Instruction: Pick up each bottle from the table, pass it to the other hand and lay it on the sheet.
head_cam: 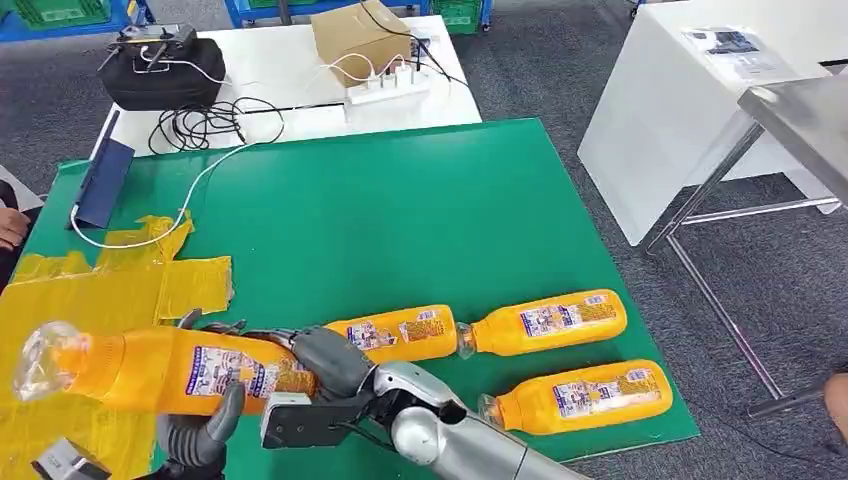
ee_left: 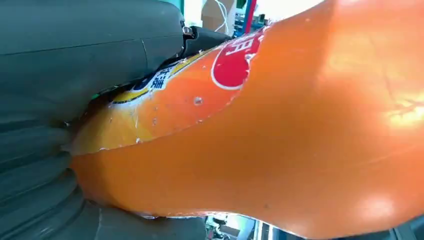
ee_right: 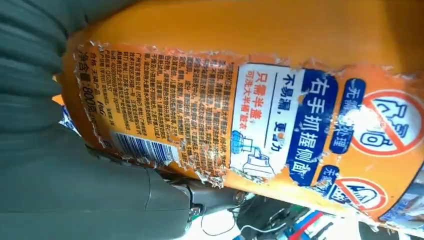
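My right hand [head_cam: 325,375] has its fingers wrapped round the held bottle [head_cam: 180,370] at the labelled base end, thumb over the top; in the right wrist view the label fills the frame against the right hand [ee_right: 65,190]. My left hand [head_cam: 200,435] comes up from below with its fingers [head_cam: 222,415] curled against the underside of the same bottle's middle, so both hands grip it; the left wrist view confirms the left hand [ee_left: 60,65] pressed onto the orange body [ee_left: 280,135]. The held bottle lies level in the air, clear neck pointing toward the table's left edge, above the yellow sheet [head_cam: 110,290]. The sheet is crumpled and lies on the green table [head_cam: 400,200] along its left edge, reaching the front left corner. Three more bottles lie flat near the front edge: a middle bottle [head_cam: 400,333] just beyond my right hand, a right bottle [head_cam: 548,322] neck-to-base beside it, and a front bottle [head_cam: 580,397] nearest the front right corner. A blue pad [head_cam: 100,185] sits tilted at the back left corner, with a white cable [head_cam: 190,195] running past it. Beyond the green table, a white table [head_cam: 290,75] carries a black bag [head_cam: 160,70], a cardboard box [head_cam: 360,40] and a power strip [head_cam: 385,90]. A person's hand [head_cam: 12,225] shows at the left edge of the head view.
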Controlling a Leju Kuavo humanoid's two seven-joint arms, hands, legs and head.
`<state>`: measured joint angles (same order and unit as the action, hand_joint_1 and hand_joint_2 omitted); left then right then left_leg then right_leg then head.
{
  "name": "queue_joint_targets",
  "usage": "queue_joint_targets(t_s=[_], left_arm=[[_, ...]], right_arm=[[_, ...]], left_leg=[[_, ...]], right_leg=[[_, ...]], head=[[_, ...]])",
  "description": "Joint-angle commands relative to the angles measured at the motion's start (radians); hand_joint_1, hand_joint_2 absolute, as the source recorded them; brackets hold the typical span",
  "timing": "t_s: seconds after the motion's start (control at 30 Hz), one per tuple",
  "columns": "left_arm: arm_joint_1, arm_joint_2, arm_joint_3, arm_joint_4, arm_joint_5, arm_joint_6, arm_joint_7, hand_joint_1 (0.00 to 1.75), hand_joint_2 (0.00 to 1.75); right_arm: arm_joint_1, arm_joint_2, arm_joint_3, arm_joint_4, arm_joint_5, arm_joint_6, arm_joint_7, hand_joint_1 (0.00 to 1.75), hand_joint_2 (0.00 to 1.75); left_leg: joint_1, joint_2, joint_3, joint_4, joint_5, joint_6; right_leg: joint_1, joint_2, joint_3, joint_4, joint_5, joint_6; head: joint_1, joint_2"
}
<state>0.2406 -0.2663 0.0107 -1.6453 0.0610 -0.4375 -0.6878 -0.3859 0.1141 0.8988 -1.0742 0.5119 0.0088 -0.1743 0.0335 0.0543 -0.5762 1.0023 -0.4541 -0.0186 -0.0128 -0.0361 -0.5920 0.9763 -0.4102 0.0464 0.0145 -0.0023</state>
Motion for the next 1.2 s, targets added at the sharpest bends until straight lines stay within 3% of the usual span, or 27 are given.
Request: queue_joint_targets(t_s=[0.03, 0.13, 0.17, 0.2, 0.27, 0.47, 0.57, 1.2], left_arm=[[-0.005, 0.049, -0.058, -0.093, -0.166, 0.162, -0.01, 1.75, 1.75], [-0.024, 0.075, -0.088, -0.128, -0.363, 0.365, -0.003, 1.75, 1.75], [-0.044, 0.082, -0.085, -0.118, -0.426, 0.432, 0.011, 1.75, 1.75], [-0.078, 0.097, -0.083, -0.087, -0.502, 0.504, 0.03, 1.75, 1.75], [-0.092, 0.106, -0.076, -0.074, -0.502, 0.503, 0.03, 1.75, 1.75], [-0.216, 0.176, 0.01, 0.169, -0.882, 0.852, 0.132, 1.75, 1.75], [-0.256, 0.206, 0.053, 0.28, -0.894, 0.862, 0.142, 1.75, 1.75], [-0.255, 0.202, 0.054, 0.279, -0.89, 0.86, 0.142, 1.75, 1.75]], right_arm=[[0.004, -0.061, -0.087, -0.037, 0.093, -0.093, 0.057, 0.0, 1.75], [0.032, -0.088, -0.229, -0.144, 0.091, -0.101, 0.049, 0.0, 1.75], [0.042, -0.087, -0.266, -0.178, 0.098, -0.103, 0.035, 0.0, 0.0], [0.054, -0.088, -0.299, -0.216, 0.114, -0.104, 0.022, 0.0, 0.0], [0.056, -0.09, -0.303, -0.226, 0.117, -0.098, 0.024, 0.0, 0.0], [0.037, -0.094, -0.356, -0.203, 0.116, -0.087, 0.001, 0.0, 0.0], [0.024, -0.097, -0.367, -0.173, 0.105, -0.077, -0.015, 0.0, 0.0], [0.023, -0.094, -0.365, -0.171, 0.105, -0.077, -0.015, 0.0, 0.0]], left_leg=[[-0.001, -0.008, 0.003, -0.001, 0.0, 0.003], [0.0, -0.007, -0.001, 0.001, 0.0, 0.002], [-0.001, -0.011, 0.0, 0.001, 0.0, 0.004], [-0.001, -0.008, -0.001, 0.001, 0.0, 0.003], [-0.001, -0.009, 0.0, 0.0, 0.0, 0.003], [-0.002, -0.006, 0.002, -0.002, 0.001, 0.002], [-0.002, -0.008, 0.005, -0.003, 0.002, 0.003], [-0.001, -0.005, 0.002, -0.001, 0.001, 0.002]], right_leg=[[-0.001, 0.0, 0.004, 0.0, -0.001, -0.002], [0.0, -0.003, 0.001, 0.001, -0.001, -0.001], [-0.001, -0.003, 0.002, 0.001, -0.002, -0.001], [-0.001, -0.003, 0.001, 0.001, -0.001, -0.001], [-0.001, -0.002, 0.002, 0.001, -0.001, -0.001], [-0.002, -0.002, 0.003, -0.001, 0.0, -0.001], [-0.002, 0.0, 0.005, -0.001, 0.0, -0.002], [-0.001, 0.001, 0.002, 0.001, 0.0, -0.001]], head=[[0.0, 0.0], [0.0, 0.0], [0.0, 0.0], [0.0, 0.0], [0.0, 0.0], [0.0, 0.0], [0.0, 0.0], [0.0, 0.0]])
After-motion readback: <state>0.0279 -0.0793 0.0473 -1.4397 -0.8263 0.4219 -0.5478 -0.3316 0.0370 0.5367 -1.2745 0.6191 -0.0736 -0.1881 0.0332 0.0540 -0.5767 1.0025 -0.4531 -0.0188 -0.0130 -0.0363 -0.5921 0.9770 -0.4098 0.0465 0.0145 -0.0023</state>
